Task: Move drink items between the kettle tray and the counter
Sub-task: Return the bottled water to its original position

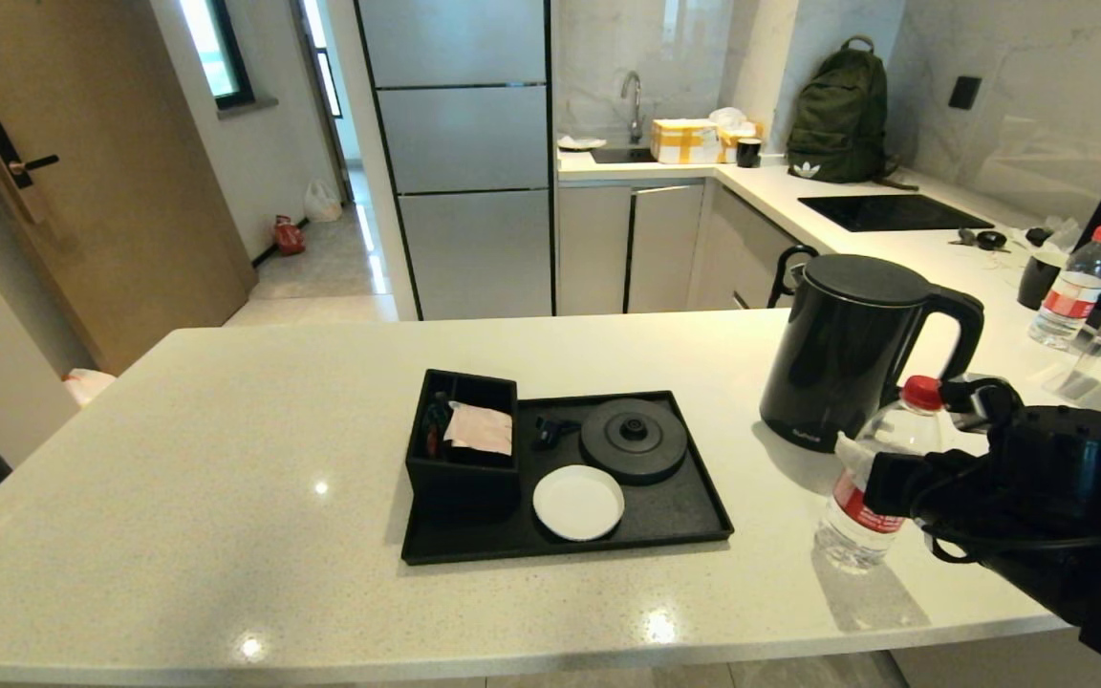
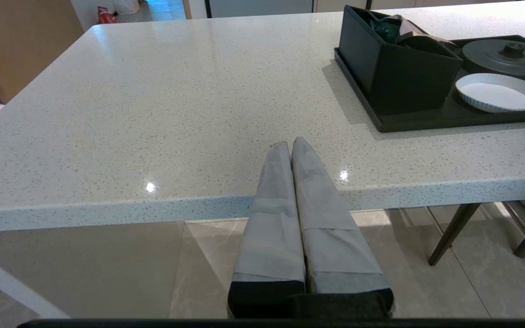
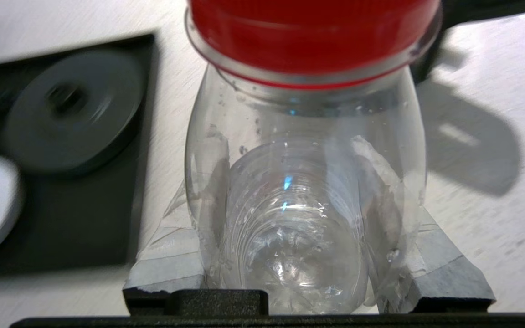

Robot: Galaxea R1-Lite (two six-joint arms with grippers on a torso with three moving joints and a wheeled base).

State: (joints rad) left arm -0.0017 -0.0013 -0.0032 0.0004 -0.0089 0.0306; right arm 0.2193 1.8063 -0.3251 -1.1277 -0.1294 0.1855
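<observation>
Black kettle tray (image 1: 694, 521): the landmark; flat with a low rim, lying mid-counter.
Counter (image 1: 226, 459): pale cream speckled stone with a rounded near edge, carrying the tray and both drink items.
Kettle base (image 1: 634, 440): round and black, at the tray's far right part, with nothing on it.
White coaster (image 1: 578, 502): on the tray, just in front of the kettle base and close beside it.
Sachet box (image 1: 463, 449): black, at the tray's left end, holding a pale sachet and some darker items.
Electric kettle (image 1: 847, 349): glossy black with its flat lid on, upright on the counter off the tray's right side, handle turned away from the tray.
Water bottle (image 1: 871, 478): clear plastic with red cap and red label, right of the tray and just in front of the kettle; whether its bottom touches the counter cannot be told.
Right gripper (image 1: 880, 483): its 2 taped fingers (image 3: 173, 246) are clamped on the bottle's body, 1 at each side, below the cap.
Left gripper (image 2: 291, 148): its 2 fingers pressed together, holding nothing, at the counter's near edge, well left of the tray.
2nd water bottle (image 1: 1074, 287): upright on the side counter, far right of the tray and beyond the kettle.
</observation>
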